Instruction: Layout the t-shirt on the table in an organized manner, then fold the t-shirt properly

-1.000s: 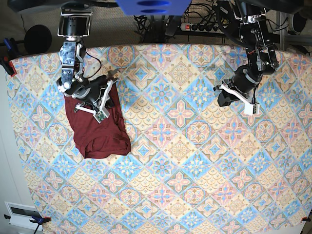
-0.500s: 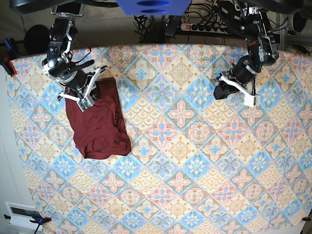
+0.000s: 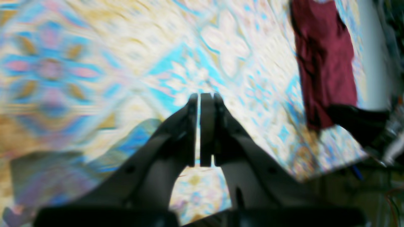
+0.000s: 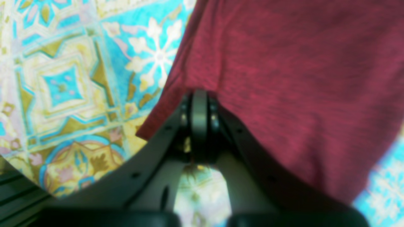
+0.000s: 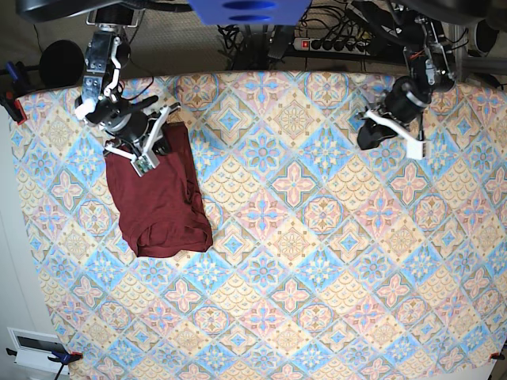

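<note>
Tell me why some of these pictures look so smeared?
Left wrist view: heavily streaked, the table pattern smeared; only the shut left gripper looks crisp. Right wrist view: soft, the t-shirt fuzzy at close range. Base view: sharp and evenly lit, pattern clear.

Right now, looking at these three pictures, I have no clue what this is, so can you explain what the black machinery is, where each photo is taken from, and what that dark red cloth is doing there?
It is a robot with two arms, each ending in a two-fingered gripper. One picture looks straight down on the whole table, which wears a pastel blue, pink and cream tiled cloth. The other two come from cameras on the wrists, looking along the fingers.

The dark maroon knit t-shirt lies folded into a compact bundle near one side. The right gripper is shut and sits over the shirt's top edge; I cannot tell whether it pinches any fabric. The left gripper is also shut, holds nothing, and hangs above bare cloth on the far side, with the shirt in the distance.
</note>
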{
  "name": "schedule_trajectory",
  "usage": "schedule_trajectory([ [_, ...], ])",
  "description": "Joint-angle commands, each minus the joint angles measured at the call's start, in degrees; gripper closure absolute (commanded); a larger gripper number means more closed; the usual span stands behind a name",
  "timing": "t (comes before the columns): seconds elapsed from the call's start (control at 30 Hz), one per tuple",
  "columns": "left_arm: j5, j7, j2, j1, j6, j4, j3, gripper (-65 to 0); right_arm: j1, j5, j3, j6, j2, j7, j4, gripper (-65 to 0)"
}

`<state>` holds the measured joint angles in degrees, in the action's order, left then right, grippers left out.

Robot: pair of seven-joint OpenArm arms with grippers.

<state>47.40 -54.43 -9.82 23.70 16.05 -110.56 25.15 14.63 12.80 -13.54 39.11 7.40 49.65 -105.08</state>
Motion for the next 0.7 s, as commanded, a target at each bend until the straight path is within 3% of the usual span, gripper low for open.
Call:
schedule_trajectory([
  [0.0,1.17,0.5,-0.5,0.25,0.61,-1.74,1.01,-0.2,1.5,0.96,-0.39,0.49,0.29,-0.81,-3.1,-0.3],
  [0.23,1.26,0.32,-0.5,3.86,0.61,-2.98,6.37,-0.2,9.06,1.75,-1.62,0.49,0.29,-0.81,-9.87,-0.3],
  [0.5,3.99,0.41,-0.42,13.18,0.61,-3.06,15.6,-0.2,17.94,18.81,-14.81,0.49,0.38,-0.29,-9.87,0.0],
  [0.67,3.99,0.41,-0.5,18.8,0.61,-3.06,19.03,-0.2,23.04,20.3,-17.36,0.49,0.56,-0.29,-9.69,0.0],
])
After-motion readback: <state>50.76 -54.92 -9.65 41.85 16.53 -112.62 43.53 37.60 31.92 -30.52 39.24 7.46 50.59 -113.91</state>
